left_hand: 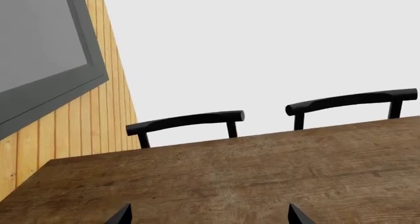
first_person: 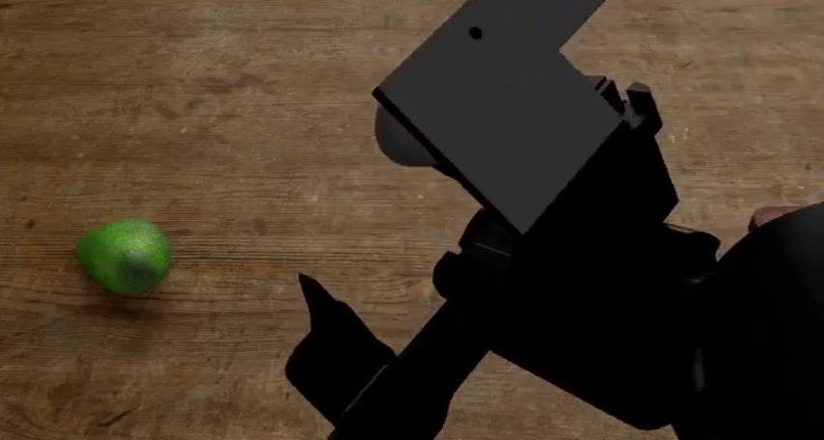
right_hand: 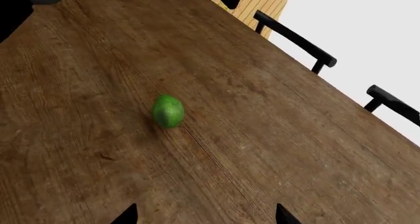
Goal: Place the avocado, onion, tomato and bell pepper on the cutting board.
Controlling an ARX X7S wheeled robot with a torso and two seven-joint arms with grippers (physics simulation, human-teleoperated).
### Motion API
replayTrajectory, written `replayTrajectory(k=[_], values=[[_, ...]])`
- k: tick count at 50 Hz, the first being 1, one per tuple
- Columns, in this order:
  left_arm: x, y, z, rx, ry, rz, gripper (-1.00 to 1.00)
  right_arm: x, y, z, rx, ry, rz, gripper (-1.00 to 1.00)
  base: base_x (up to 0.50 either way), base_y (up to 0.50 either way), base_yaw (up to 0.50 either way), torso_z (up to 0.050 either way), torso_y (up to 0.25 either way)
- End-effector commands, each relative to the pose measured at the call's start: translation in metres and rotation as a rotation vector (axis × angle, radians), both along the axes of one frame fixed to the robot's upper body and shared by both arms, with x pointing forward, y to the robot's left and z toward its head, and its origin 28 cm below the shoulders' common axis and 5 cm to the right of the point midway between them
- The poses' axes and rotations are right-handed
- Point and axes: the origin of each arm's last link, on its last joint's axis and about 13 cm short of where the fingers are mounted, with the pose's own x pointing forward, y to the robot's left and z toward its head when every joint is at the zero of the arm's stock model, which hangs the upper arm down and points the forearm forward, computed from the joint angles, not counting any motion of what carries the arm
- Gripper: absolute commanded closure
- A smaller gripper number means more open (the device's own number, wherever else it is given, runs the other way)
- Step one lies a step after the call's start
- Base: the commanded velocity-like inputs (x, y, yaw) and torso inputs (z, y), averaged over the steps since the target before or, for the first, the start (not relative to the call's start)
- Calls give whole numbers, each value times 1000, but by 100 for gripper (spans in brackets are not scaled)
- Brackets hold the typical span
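The avocado (first_person: 123, 256), bright green and bumpy, lies alone on the wooden table (first_person: 193, 93) at the head view's left. It also shows in the right wrist view, where the avocado (right_hand: 168, 111) lies well ahead of my right gripper (right_hand: 206, 216), which is open with only bare wood between its fingertips (right_hand: 128, 215). My left gripper (left_hand: 210, 217) is open too, over bare table, with nothing between its fingertips (left_hand: 122, 215). A black arm (first_person: 566, 266) covers the head view's right half. The onion, tomato, bell pepper and cutting board are out of view.
Two black chairs (left_hand: 187, 122) (left_hand: 351, 101) stand at the table's far edge (left_hand: 262, 135). A wood-slat wall (left_hand: 78, 126) with a grey-framed window (left_hand: 46, 57) is beside them. A small reddish-brown patch (first_person: 777, 214) peeks out behind the arm; I cannot tell what it is.
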Motion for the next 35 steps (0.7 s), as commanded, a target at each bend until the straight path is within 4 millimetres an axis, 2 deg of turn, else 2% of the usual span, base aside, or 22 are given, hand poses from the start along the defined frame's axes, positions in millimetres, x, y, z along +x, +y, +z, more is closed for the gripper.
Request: replayTrajectory(k=[1, 18, 35], values=[[4, 0, -5, 1, 8, 0, -100, -18, 2, -5, -53, 112, 30, -100, 0, 0, 0, 0, 0], [3, 0, -3, 1, 8, 3, -100, -21, 0, -31, -159, 228, 48, -100, 0, 0, 0, 0, 0], [3, 2, -4, 3, 10, 9, -100, -23, 3, -43, -197, 327, 61, -100, 0, 0, 0, 0, 0]])
